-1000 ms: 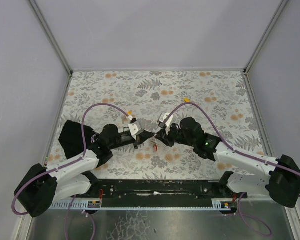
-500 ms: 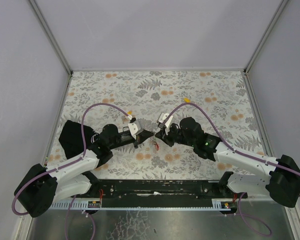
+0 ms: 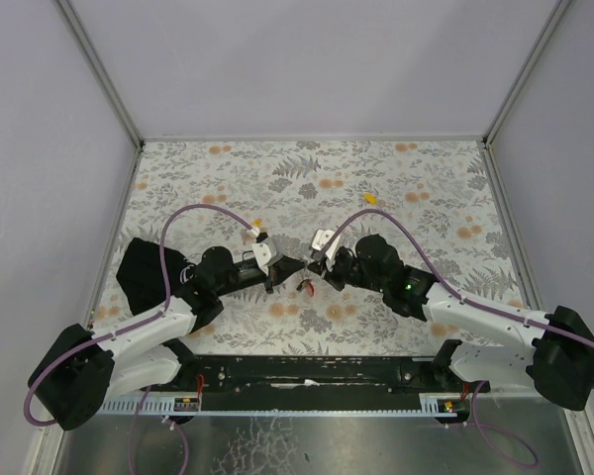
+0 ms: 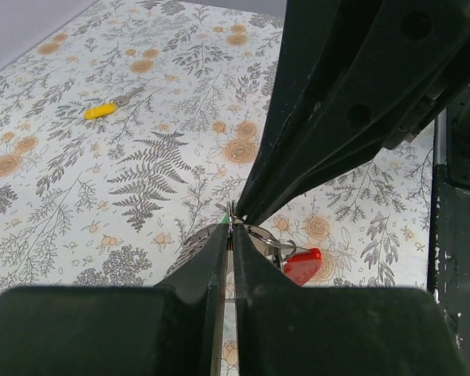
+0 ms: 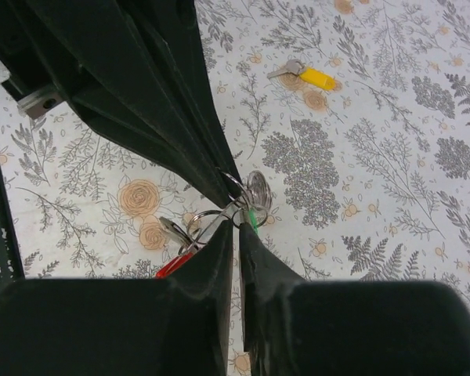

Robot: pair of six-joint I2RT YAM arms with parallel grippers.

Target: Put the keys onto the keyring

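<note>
So here's where we're at: the left arm [image 3: 228,272] comes in from 9 o'clock and the right arm [image 3: 396,277] from 3 o'clock, and their tips meet almost nose to nose well above the near middle of the surface [image 3: 426,168]. Both sets of jaws are squeezed down to a hairline gap. As far as we can tell, the left jaws pinch the wire loop of the keyring [image 3: 304,287], with its red tab [image 4: 301,265] dangling toward 6 o'clock, and the right jaws pinch the green key [image 5: 253,218] right at the loop. So ring and key are touching, tip against tip, and we reckon everything hinges on lining that key's hole up with the loop's split. We can't make out the key's long axis; it's too tiny and half hidden. Two more are waiting flat on the surface: one yellow key [image 3: 371,198] at 1 o'clock from the meeting point, nearer the right arm, and another yellow key [image 3: 256,223] at 11 o'clock, nearer the left arm.
</note>
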